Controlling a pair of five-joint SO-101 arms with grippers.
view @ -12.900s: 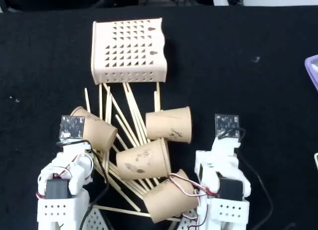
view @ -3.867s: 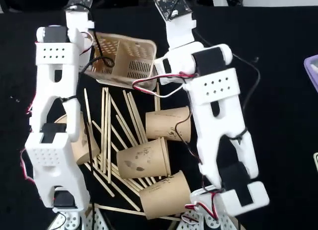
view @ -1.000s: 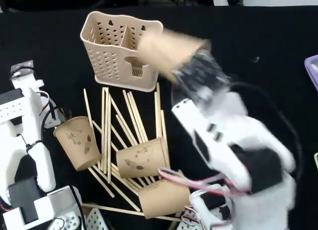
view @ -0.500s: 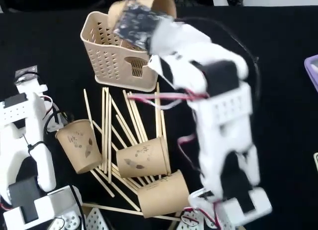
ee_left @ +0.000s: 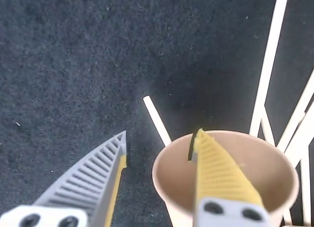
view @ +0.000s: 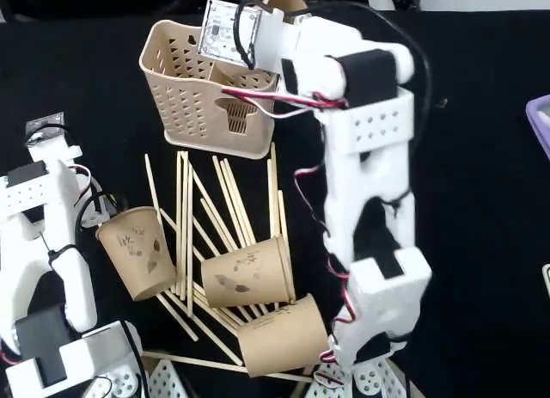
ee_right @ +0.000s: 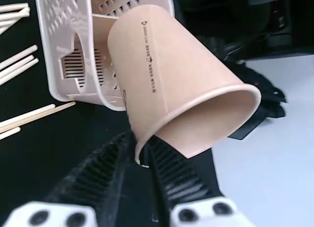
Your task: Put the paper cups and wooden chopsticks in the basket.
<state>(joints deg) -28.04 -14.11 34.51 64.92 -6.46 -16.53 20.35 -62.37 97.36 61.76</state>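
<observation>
The right pincer (ee_right: pixel 141 144) is clamped on the rim of one paper cup (ee_right: pixel 171 89). One finger is inside the mouth and one outside, so the jaws are nearly together with only the cup wall between them. The cup is carried tilted, base toward the basket (view: pixel 198 106) and mouth back toward the wrist, above the basket's far right corner; it is not yet inside. The rim hold appears chosen so that the base can enter first and the cup drop free when the jaws part. The basket stands upright, mouth up, at the far side of the table (view: pixel 481 243), left of centre. The left pincer (ee_left: pixel 161 135) stands well apart, straddling the rim of a second cup (ee_left: pixel 225 178) at the near left. One finger is inside and the other outside over bare table, gripping nothing; whether the inner finger touches the wall cannot be confirmed. A third cup (view: pixel 249 273) and a fourth cup (view: pixel 284 338) lie on their sides at near centre, over the scattered chopsticks (view: pixel 225 196), which fan out between the basket and the near edge.
</observation>
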